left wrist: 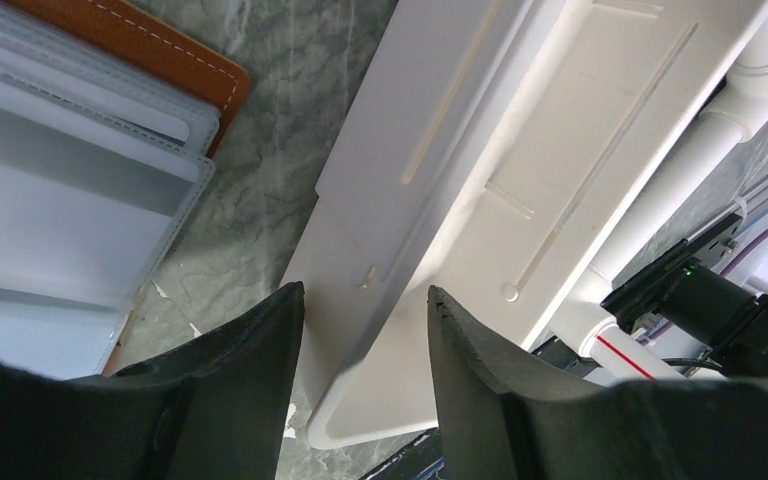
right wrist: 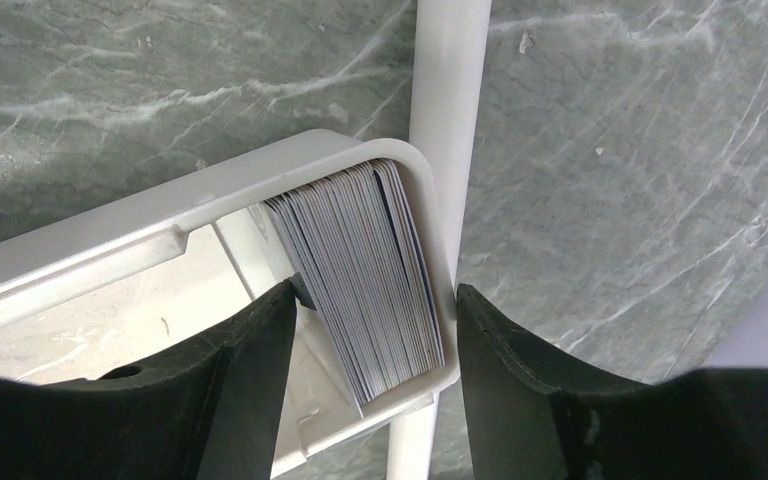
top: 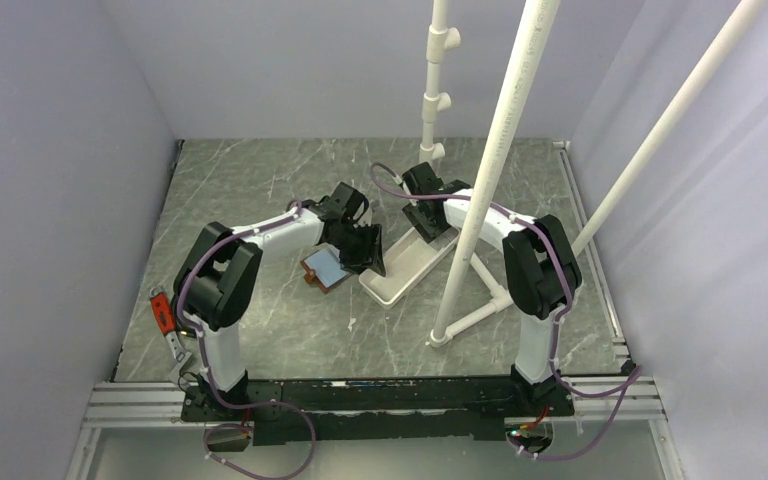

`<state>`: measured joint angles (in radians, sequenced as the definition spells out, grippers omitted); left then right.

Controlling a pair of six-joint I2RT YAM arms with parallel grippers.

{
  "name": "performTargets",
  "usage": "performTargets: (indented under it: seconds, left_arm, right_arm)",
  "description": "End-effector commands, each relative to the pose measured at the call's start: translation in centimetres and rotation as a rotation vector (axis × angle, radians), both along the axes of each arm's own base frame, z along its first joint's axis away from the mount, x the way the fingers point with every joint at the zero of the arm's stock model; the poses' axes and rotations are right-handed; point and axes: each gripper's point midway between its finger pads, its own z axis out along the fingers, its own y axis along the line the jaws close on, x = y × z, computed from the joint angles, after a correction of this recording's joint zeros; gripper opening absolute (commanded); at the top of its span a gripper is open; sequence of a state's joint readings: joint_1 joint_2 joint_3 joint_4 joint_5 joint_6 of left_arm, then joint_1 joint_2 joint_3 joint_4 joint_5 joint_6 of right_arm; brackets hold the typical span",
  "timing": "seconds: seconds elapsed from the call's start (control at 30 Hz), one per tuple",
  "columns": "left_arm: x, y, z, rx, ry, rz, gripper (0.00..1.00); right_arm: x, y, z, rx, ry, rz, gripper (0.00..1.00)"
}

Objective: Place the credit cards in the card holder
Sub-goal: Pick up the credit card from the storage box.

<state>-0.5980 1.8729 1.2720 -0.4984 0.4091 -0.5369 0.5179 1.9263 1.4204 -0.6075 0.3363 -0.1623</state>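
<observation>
White arms (top: 280, 228), black fingers (left wrist: 240, 385) (purple cables (top: 376, 180))

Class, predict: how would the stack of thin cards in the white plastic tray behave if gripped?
The stack of thin cards leans packed in the white plastic tray corner, so neighbours probably drag along. Thin smooth edges: likely slippery, slightly bendy.

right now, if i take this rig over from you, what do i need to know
Left gripper: open, at the near end of the white tray, holding nothing.
Right gripper: one finger either side of the credit cards, closed on them.
Cards: a stack standing on edge in one corner of the tray.
Card holder: lying open on the table, beside the tray on the left arm's side.
Done: no card seen out of the tray; I cannot tell whether any sleeve is filled.
Left: lift a card, slide it into the holder, repeat.
</observation>
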Motion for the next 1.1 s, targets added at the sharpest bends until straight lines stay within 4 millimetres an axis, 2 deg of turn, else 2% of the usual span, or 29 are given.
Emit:
performTargets:
  seconds: [0.0,0.13,0.37,0.5,0.53,0.6,0.63,0.73,0.8,1.07]
  left_arm:
    - [-0.5,-0.1,-0.5,-0.001,0.020,-0.020,0.54]
    - [-0.4,-0.2,-0.5,0.001,0.020,-0.021,0.53]
    - [-0.3,-0.2,-0.5,0.001,0.021,-0.023,0.53]
    - [-0.4,-0.2,-0.6,0.001,0.024,-0.023,0.52]
    - [-0.4,-0.2,-0.6,0.000,0.024,-0.023,0.52]
    - [-0.5,-0.2,-0.6,-0.001,0.024,-0.023,0.52]
    - [-0.5,-0.2,-0.6,0.000,0.025,-0.023,0.52]
    - [-0.5,-0.2,-0.7,-0.003,0.025,-0.024,0.52]
    - [-0.4,-0.3,-0.7,-0.006,0.027,-0.024,0.52]
    - [-0.5,-0.3,-0.7,-0.006,0.029,-0.026,0.51]
  right_arm:
    - [2.4,-0.1,3.4,0.021,-0.124,-0.036,0.27]
    - [2.2,-0.1,3.9,0.031,-0.133,-0.038,0.23]
    - [2.1,-0.4,4.7,0.031,-0.150,-0.045,0.24]
    - [1.9,-0.8,4.0,0.008,-0.139,-0.055,0.29]
    - [1.8,-1.0,3.9,0.001,-0.138,-0.061,0.31]
    - [1.8,-1.3,3.9,-0.020,-0.144,-0.076,0.45]
    - [1.8,-1.2,4.0,-0.023,-0.147,-0.077,0.48]
    - [1.7,-0.9,4.1,-0.030,-0.148,-0.069,0.51]
    - [1.7,-0.9,4.0,-0.040,-0.147,-0.071,0.48]
    - [1.4,-0.9,3.8,-0.039,-0.139,-0.077,0.24]
